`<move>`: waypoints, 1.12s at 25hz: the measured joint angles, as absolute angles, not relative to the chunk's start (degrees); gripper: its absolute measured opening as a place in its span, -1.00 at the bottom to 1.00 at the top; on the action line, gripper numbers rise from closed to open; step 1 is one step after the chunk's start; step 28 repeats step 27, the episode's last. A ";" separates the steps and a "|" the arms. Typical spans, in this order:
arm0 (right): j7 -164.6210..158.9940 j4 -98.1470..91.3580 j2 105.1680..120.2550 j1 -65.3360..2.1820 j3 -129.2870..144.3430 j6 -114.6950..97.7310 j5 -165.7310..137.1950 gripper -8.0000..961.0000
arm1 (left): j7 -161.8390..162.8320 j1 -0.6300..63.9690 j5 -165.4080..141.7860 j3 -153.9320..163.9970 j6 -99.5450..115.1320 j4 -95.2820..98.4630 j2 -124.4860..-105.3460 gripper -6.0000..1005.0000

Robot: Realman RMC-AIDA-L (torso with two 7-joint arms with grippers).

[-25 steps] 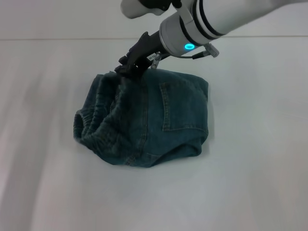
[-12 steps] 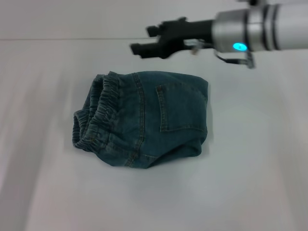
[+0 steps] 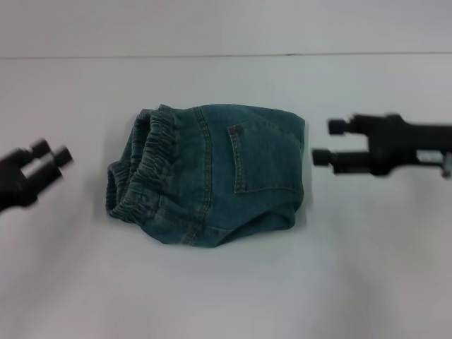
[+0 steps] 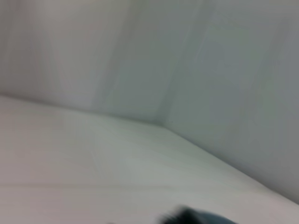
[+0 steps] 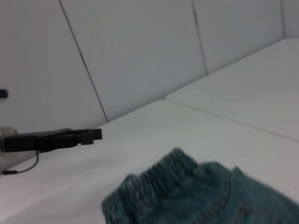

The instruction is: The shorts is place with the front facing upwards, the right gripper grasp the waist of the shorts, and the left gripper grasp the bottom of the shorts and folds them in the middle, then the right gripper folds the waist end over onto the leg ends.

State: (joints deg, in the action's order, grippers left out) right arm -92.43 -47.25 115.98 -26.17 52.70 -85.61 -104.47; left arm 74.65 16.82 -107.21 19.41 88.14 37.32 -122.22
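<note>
Your right black two-fingered pincer [image 3: 323, 143] has let go and swung clear, fingers apart and empty, the left pincer [image 3: 51, 155] likewise parted, leaving the blue-green denim shorts [image 3: 212, 180] folded mid-counter [image 3: 226, 289], so the folding looks finished.

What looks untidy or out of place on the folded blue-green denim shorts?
The fold is uneven: the gathered elastic waistband bunches on the robot's left side of the blue-green denim shorts, and their near edge bulges. The left gripper and right gripper are clear, open.

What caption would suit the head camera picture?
Folded denim shorts lie on a white table, with the left gripper and right gripper open on either side, touching nothing.
</note>
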 joint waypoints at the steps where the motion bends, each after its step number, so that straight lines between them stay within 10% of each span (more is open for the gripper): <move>1: -90.24 -46.77 116.34 -24.63 51.57 -86.05 -104.42 0.79 | 75.61 16.91 -109.39 19.40 90.16 38.30 -122.09 0.04; 14: -84.79 -40.34 116.61 -23.42 49.41 -85.95 -106.21 0.79 | 81.76 19.68 -121.80 19.65 102.01 42.74 -120.79 0.04; 22: -85.40 -40.49 117.17 -24.13 49.31 -86.01 -107.41 0.79 | 82.01 20.22 -122.99 19.69 101.91 42.53 -120.87 0.70; 28: -86.08 -40.80 117.36 -24.40 49.61 -86.41 -108.11 0.79 | 82.06 20.11 -123.19 20.17 102.09 42.47 -120.95 0.84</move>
